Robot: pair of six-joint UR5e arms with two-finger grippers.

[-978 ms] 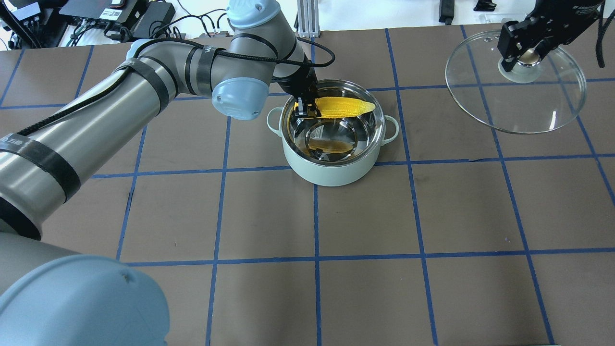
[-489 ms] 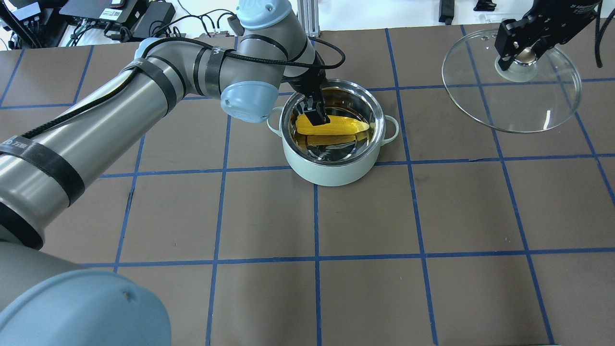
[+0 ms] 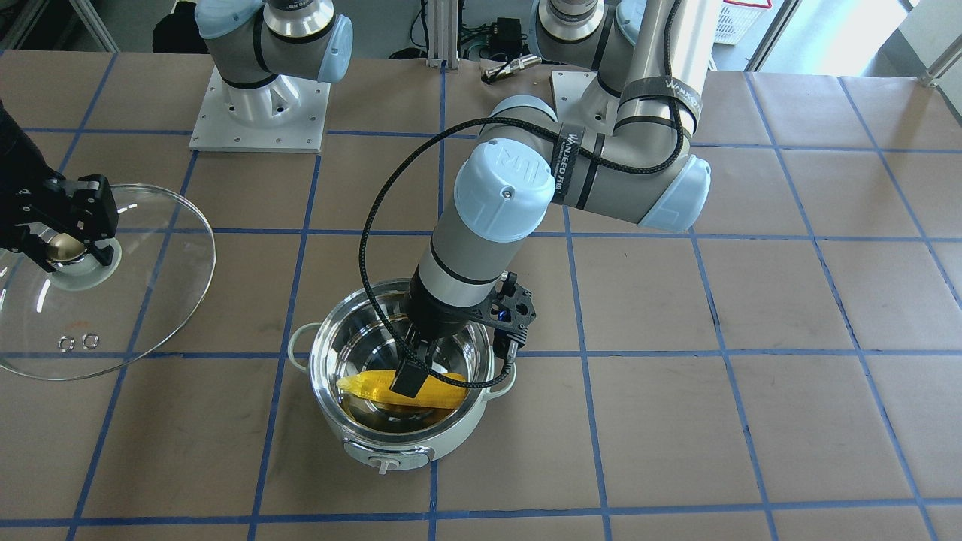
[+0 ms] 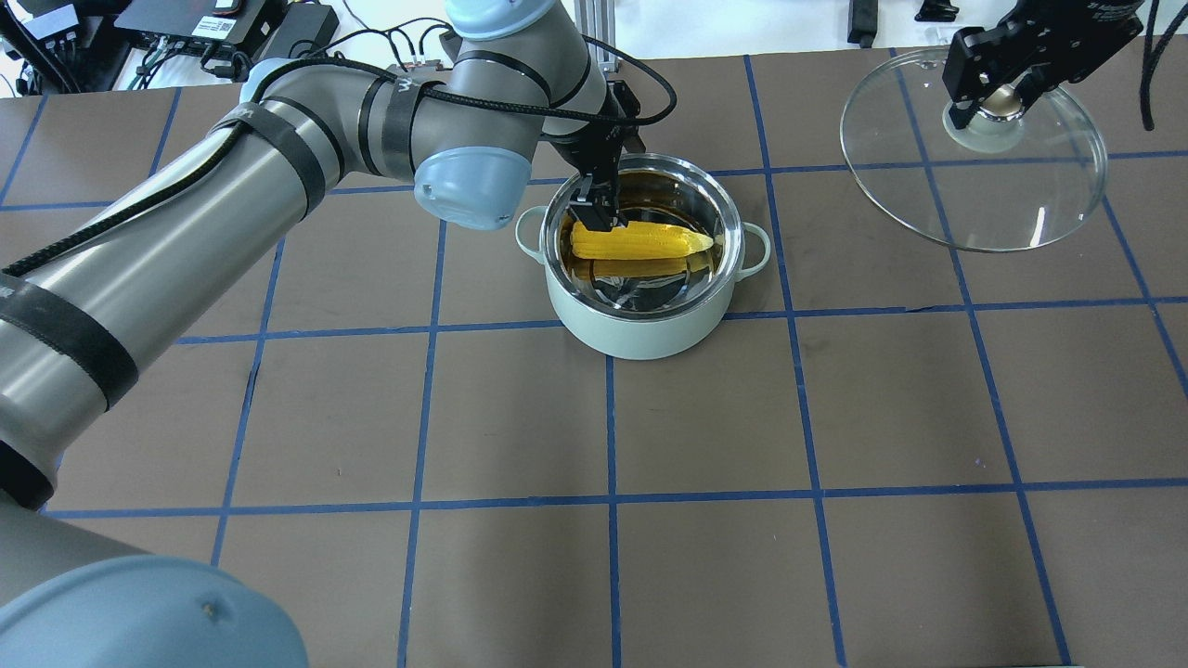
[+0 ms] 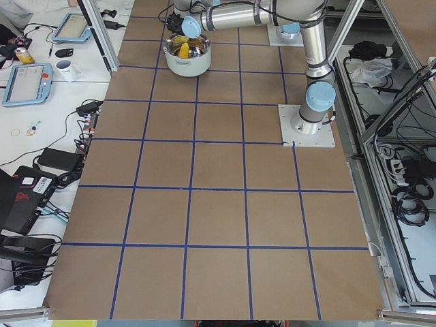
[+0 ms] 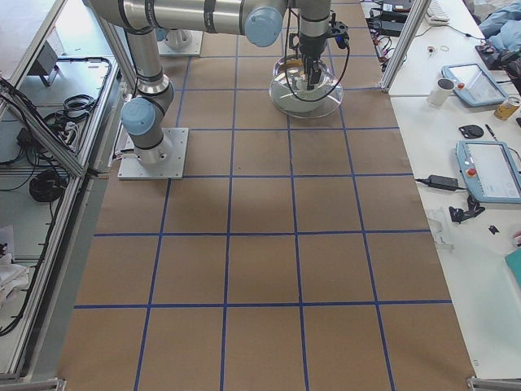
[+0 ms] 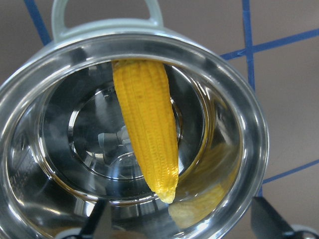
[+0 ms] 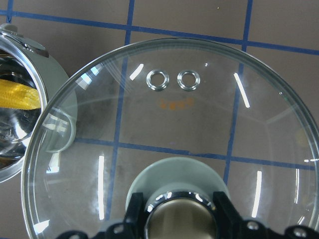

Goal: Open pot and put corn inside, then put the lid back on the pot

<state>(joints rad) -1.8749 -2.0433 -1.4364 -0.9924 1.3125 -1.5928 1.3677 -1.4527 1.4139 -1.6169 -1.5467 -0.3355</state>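
The mint-green pot [image 4: 640,336] stands open at the table's middle rear, toward the near edge in the front view [image 3: 406,449]. The yellow corn [image 4: 650,243] lies across its steel interior [image 7: 147,124], tapered end toward my right, free of the fingers. My left gripper [image 4: 594,213] hangs open over the corn's thick end; its fingertips [image 7: 269,219] are spread wide at the wrist view's bottom corners. My right gripper [image 4: 993,97] is shut on the knob of the glass lid [image 4: 974,176], holding it tilted above the table at the right rear [image 3: 135,300]. The right wrist view shows the lid's vent rings [image 8: 172,79].
The table is brown paper with a blue tape grid. Power bricks and cables [image 4: 232,28] lie beyond its back left edge. Both arm bases [image 3: 259,113] stand on the robot's side. Side benches hold tablets and a mug [image 5: 68,68].
My left gripper lowered the corn into the pot, let it go and drew back up off it. My right gripper carried the lid slightly left and farther back.
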